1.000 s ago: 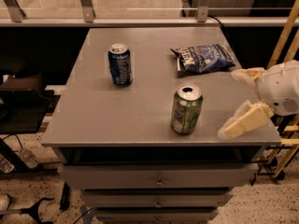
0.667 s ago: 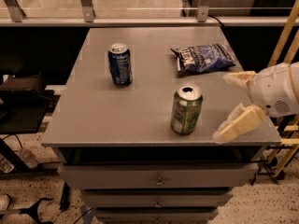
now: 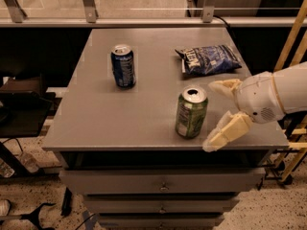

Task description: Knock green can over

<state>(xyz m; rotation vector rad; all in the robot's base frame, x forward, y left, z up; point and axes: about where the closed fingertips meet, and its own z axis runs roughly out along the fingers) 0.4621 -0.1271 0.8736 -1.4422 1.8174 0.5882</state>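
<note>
The green can (image 3: 191, 112) stands upright near the front edge of the grey table (image 3: 96, 123), right of the middle. It has a mottled green-and-white label and a silver top. My gripper (image 3: 215, 115) comes in from the right at can height, just right of the can. It is open, with one cream finger (image 3: 225, 86) behind and one (image 3: 227, 132) in front. The fingers do not touch the can.
A dark blue can (image 3: 123, 65) stands upright at the back left of the table. A dark blue chip bag (image 3: 208, 59) lies at the back right. Drawers sit under the tabletop. A wooden frame (image 3: 293, 47) stands at the right.
My gripper has moved left toward the green can. The can has not moved.
</note>
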